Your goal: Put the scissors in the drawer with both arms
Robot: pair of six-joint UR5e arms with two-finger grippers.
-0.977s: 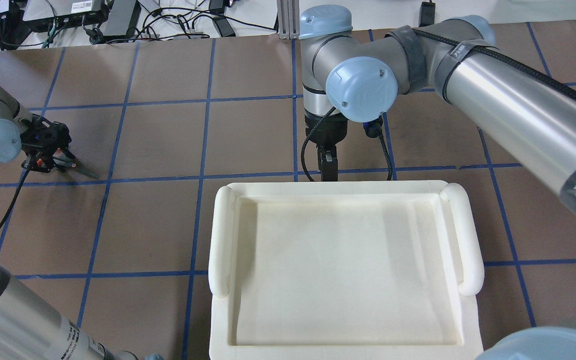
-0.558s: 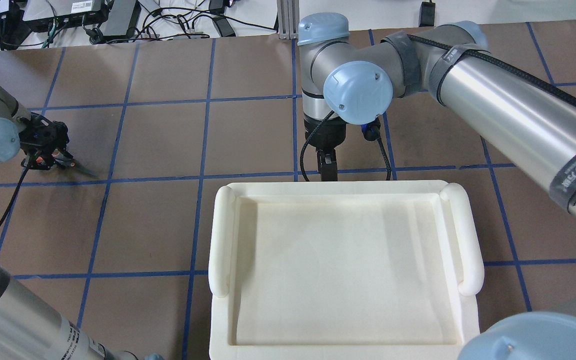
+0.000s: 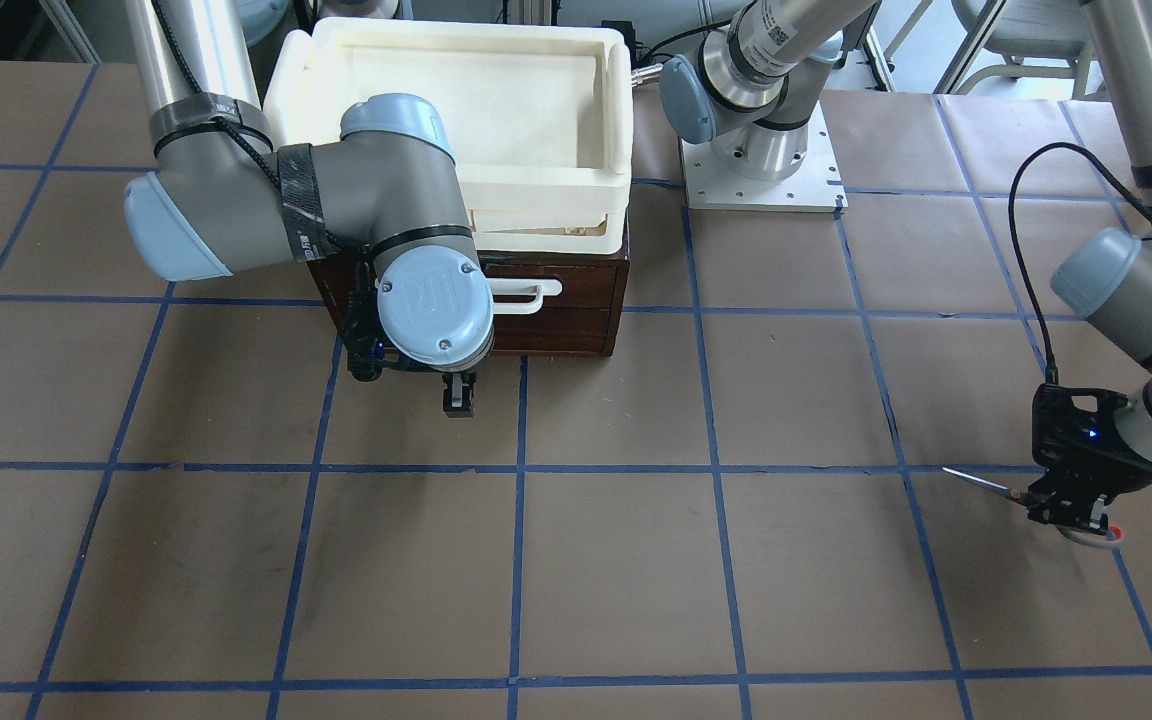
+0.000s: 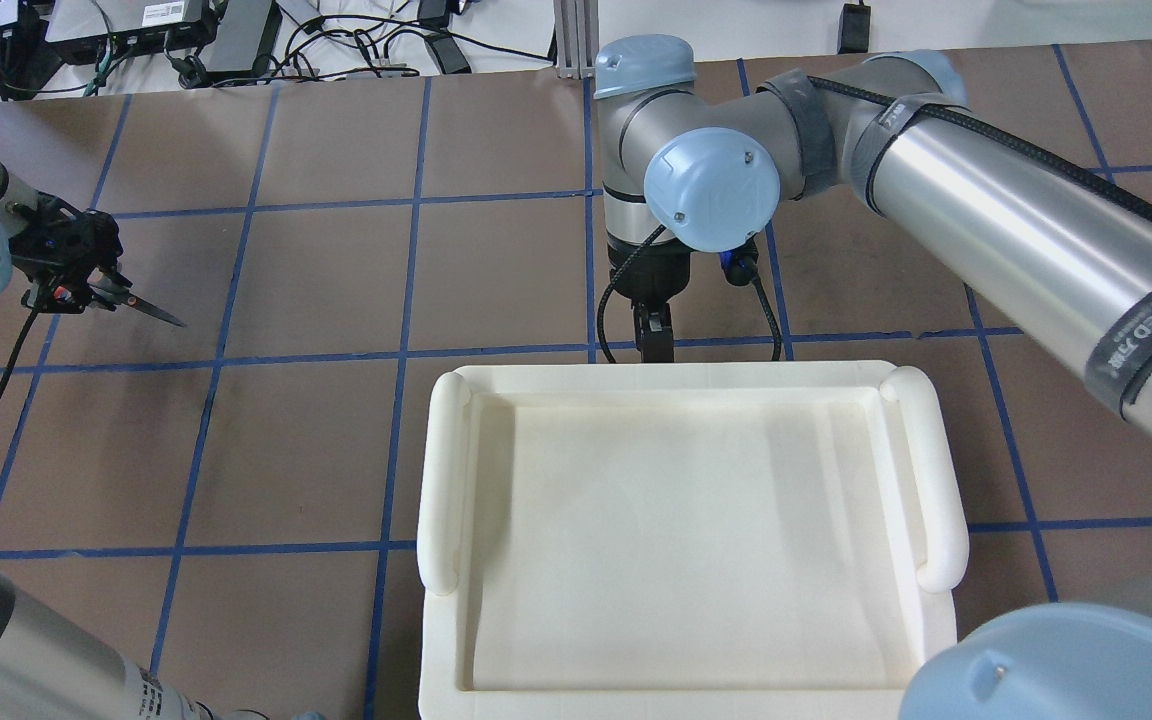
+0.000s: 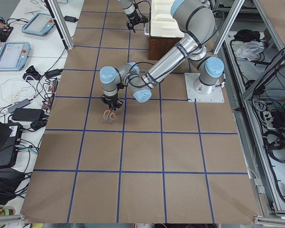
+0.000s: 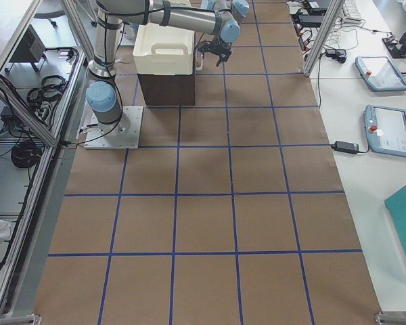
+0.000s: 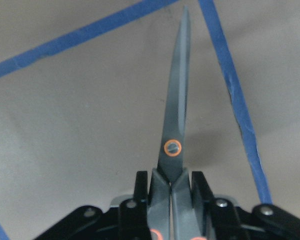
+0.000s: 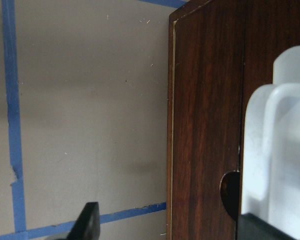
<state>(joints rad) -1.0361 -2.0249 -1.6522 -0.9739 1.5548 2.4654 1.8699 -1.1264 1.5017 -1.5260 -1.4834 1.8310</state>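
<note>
My left gripper is shut on the scissors, holding them by the grey, orange-lined handles just above the table at the far left. The dark blades point away from the gripper in the left wrist view. In the front view the scissors stick out from the left gripper. The dark brown drawer is shut, with its white bar handle facing outward. My right gripper hangs open in front of the drawer, beside the handle and not touching it.
A cream-white tray sits on top of the drawer cabinet and hides it from overhead. Brown table paper with blue tape lines lies between the two grippers. The left arm's base plate stands beside the cabinet.
My left gripper has lifted the scissors off the table. The right arm has shifted slightly; its gripper stays by the drawer front.
</note>
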